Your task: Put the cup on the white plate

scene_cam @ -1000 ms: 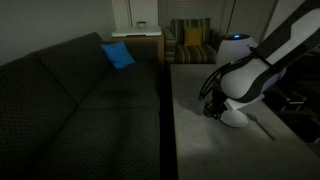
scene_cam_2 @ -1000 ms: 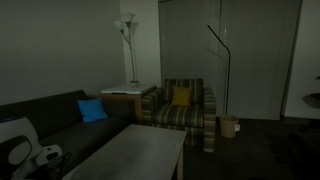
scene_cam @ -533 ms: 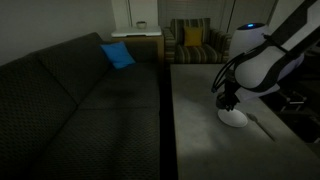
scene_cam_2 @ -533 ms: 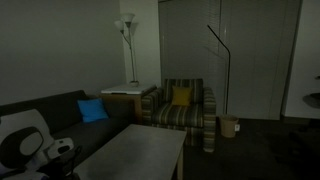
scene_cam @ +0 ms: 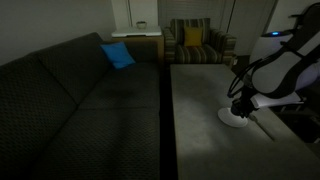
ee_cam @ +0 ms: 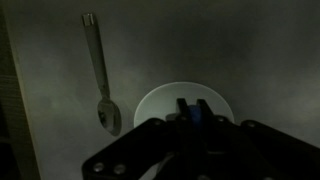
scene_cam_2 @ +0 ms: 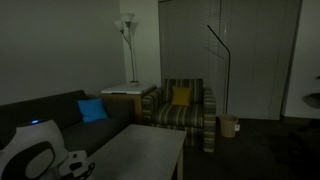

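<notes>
Cup (ee_cam: 197,114), a sliver of blue, sits clenched between the fingers of my gripper (ee_cam: 195,109), directly over the white plate (ee_cam: 155,103) on the grey table (ee_cam: 250,50). I cannot tell whether it touches the plate. A spoon (ee_cam: 98,70) lies just beside the plate.

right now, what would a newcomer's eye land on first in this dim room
The white robot arm at the table, its claw gripping the small blue cup over the white plate. Then the bright blue cushion on the dark couch, and a spoon lying beside the plate.
</notes>
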Motion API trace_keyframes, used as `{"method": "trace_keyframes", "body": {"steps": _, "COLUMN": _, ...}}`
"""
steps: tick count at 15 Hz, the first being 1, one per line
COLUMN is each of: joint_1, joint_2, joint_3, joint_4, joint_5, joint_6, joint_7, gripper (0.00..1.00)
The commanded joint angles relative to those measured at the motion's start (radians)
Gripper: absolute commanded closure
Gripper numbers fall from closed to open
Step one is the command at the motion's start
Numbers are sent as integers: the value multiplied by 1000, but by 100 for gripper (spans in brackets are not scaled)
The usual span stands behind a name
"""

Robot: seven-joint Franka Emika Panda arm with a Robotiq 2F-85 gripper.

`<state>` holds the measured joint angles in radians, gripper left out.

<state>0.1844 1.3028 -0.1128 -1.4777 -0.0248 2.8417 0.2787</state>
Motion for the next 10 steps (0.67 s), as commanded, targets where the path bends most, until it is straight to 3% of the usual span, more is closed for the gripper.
{"method": "trace_keyframes", "body": {"steps": 1, "joint_1": -74, "joint_2": 27, "joint_3": 52, "joint_4": -25, "joint_5": 62, "joint_6": 132, "joint_7": -22, "gripper": 97}}
{"method": "trace_keyframes", "body": {"steps": 5, "joint_1": -125, "joint_2": 98, "joint_3": 108, "joint_4": 25, "joint_5": 93, "joint_6": 227, "joint_7": -52, "gripper": 97}}
{"method": "trace_keyframes", "body": {"steps": 10, "joint_1": -139, "joint_2": 143, "joint_3": 142, "joint_4": 82, "joint_5": 94, "joint_6": 241, "joint_7": -73, "gripper": 97}}
